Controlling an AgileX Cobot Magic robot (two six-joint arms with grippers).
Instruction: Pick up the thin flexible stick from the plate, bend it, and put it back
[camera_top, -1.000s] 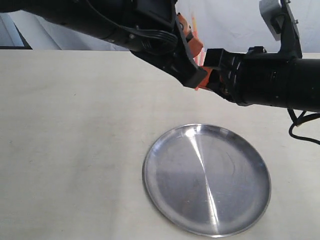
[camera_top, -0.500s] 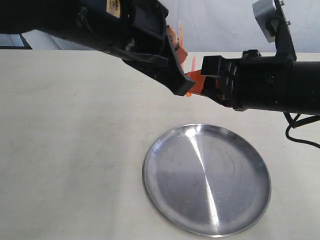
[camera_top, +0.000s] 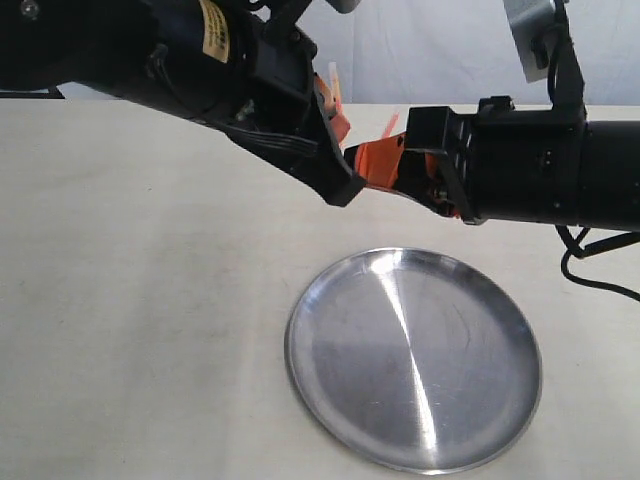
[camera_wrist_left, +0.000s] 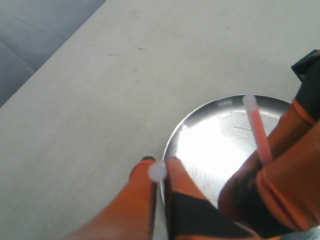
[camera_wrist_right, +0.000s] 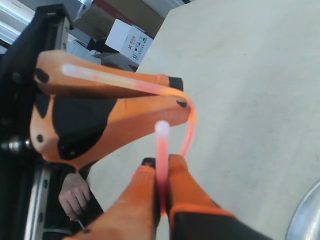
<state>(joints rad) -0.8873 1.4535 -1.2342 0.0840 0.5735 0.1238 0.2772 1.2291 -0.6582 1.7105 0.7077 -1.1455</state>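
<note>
Bending looks done (a tight loop): your left gripper (camera_wrist_left: 159, 168) and right gripper (camera_wrist_right: 161, 165), each clamped on the stick (camera_wrist_right: 161, 142), have crowded together above the plate (camera_top: 470, 340).

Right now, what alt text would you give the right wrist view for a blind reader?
The right gripper and the left gripper, both orange-fingered, each pinch the thin flexible stick, which bends in a tight curve between them above the pale table. A sliver of the plate shows at one edge.

High exterior, close wrists; common plate (camera_top: 414, 360)
</note>
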